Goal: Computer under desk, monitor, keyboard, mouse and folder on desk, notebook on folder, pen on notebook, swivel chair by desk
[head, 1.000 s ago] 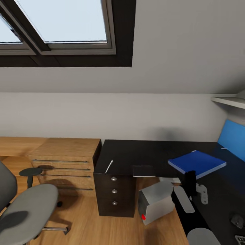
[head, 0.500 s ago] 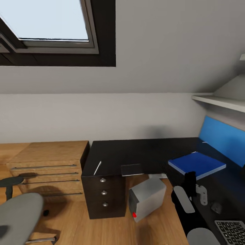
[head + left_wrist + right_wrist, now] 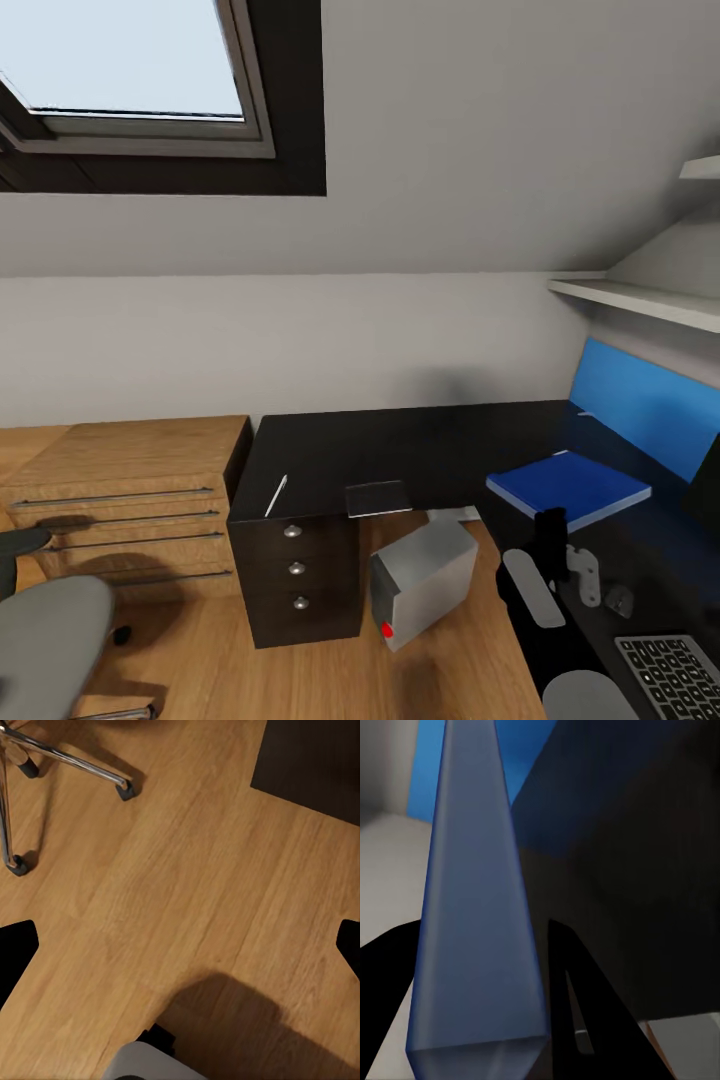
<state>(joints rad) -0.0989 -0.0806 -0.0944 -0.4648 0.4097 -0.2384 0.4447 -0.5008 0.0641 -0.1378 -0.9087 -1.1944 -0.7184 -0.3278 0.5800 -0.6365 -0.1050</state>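
The blue folder (image 3: 568,487) hovers over the black desk (image 3: 420,445) at its right part, and my right gripper (image 3: 552,535) is shut on its near edge. In the right wrist view the folder (image 3: 480,907) shows edge-on between the black fingers (image 3: 577,982). The grey notebook (image 3: 378,497) lies at the desk's front edge, the white pen (image 3: 276,495) to its left. The mouse (image 3: 619,600) and keyboard (image 3: 675,675) lie on the desk near my right arm. The computer (image 3: 422,580) stands tilted on the floor by the drawers. The swivel chair (image 3: 45,640) is at lower left. My left gripper (image 3: 180,945) hangs open above the floor.
A wooden cabinet (image 3: 130,470) with bar handles adjoins the desk's left end. A blue panel (image 3: 640,405) lines the wall behind the desk, under a white shelf (image 3: 640,300). The chair's chrome legs and casters (image 3: 124,789) stand on the wooden floor.
The head view has swung to the right, so the cabinet, desk and chair slid left and the keyboard came into view. The folder stays in my right gripper.
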